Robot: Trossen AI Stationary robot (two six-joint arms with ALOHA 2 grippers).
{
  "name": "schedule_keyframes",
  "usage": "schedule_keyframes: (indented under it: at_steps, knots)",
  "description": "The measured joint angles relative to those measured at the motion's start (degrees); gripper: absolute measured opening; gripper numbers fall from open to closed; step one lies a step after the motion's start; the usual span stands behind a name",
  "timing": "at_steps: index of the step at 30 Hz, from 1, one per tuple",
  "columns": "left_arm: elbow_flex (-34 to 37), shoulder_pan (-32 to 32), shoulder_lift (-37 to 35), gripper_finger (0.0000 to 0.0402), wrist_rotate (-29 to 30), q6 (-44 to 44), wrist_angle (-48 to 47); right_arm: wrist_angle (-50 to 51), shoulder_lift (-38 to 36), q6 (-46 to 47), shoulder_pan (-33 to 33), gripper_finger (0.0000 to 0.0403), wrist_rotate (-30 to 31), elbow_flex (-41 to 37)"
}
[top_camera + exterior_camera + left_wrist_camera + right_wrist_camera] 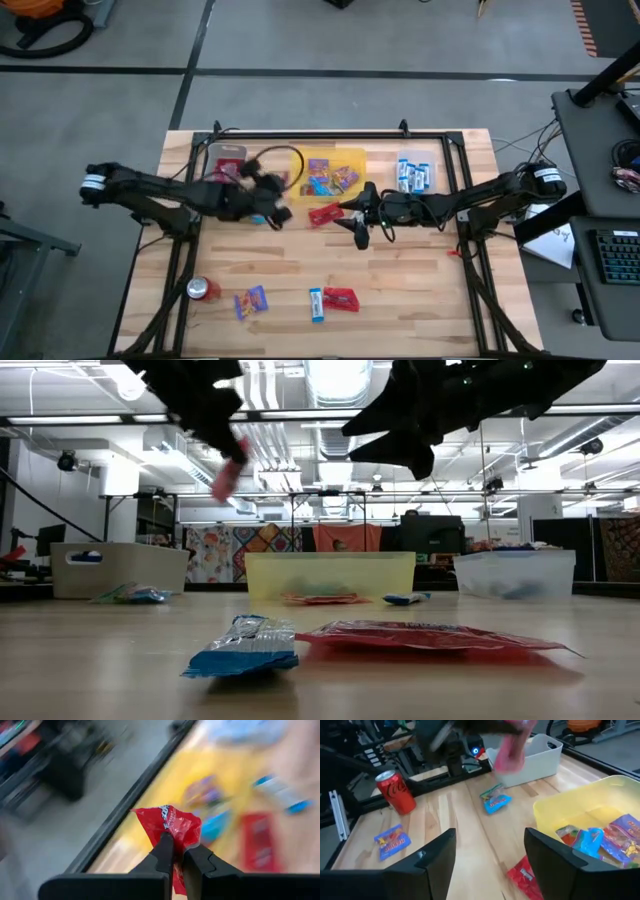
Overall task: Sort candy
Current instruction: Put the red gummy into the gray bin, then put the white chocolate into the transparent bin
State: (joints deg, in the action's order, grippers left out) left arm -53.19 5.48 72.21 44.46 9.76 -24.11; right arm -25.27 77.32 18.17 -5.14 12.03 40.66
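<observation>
1. candy, red packet (172, 826): pinched between the closed fingers of the left gripper (177, 855), held in the air just beside the yellow bin (330, 172), on its white-bin side.
2. right gripper (490, 855): jaws wide, nothing held, hovering just off the yellow bin's near corner, above a loose red packet (326, 214).
3. yellow bin holds mixed purple and blue packets (330, 178).
4. white bin (226, 160) and clear bin (415, 172) flank the yellow bin.
5. more candy well in front of the yellow bin: blue-and-white bar (316, 304), red packet (342, 298), purple packet (251, 301), near a red soda can (202, 290).
</observation>
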Motion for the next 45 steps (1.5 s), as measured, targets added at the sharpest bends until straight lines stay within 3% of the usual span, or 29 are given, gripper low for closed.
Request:
schedule_keyframes:
  at_steps: [4,7,11,15,19,31,45]
  knots:
    - [-4.4,-5.4,-2.8,0.0,3.1,10.3,-21.0,0.7,0.0,0.0,-0.3,0.0226,-0.1,0.0]
    - [-5.4,-11.2,-4.0,0.0,2.9,16.3,-31.3,2.1,0.0,1.3,-0.2,0.0226,-0.1,0.0]
    - [-4.3,-20.4,-4.5,0.0,1.5,19.4,-37.3,2.8,0.0,1.8,-0.5,0.0226,0.0,0.0]
    - [-2.7,-29.9,-3.6,0.0,-4.3,19.3,-38.5,2.9,0.0,2.2,-0.9,0.0226,-0.1,0.0]
    - [-1.7,-35.1,-1.6,0.0002,-6.5,19.3,-39.4,3.3,0.0,2.5,-1.6,0.0226,0.0,0.0]
    - [-1.4,-36.7,3.9,0.0045,-6.0,19.3,-39.5,4.3,0.0,3.8,-2.1,0.0226,0.0,0.0]
    - [-1.4,-35.9,3.2,0.0116,-5.9,19.0,-39.6,5.3,0.0,7.8,-3.3,0.0226,-0.5,0.0]
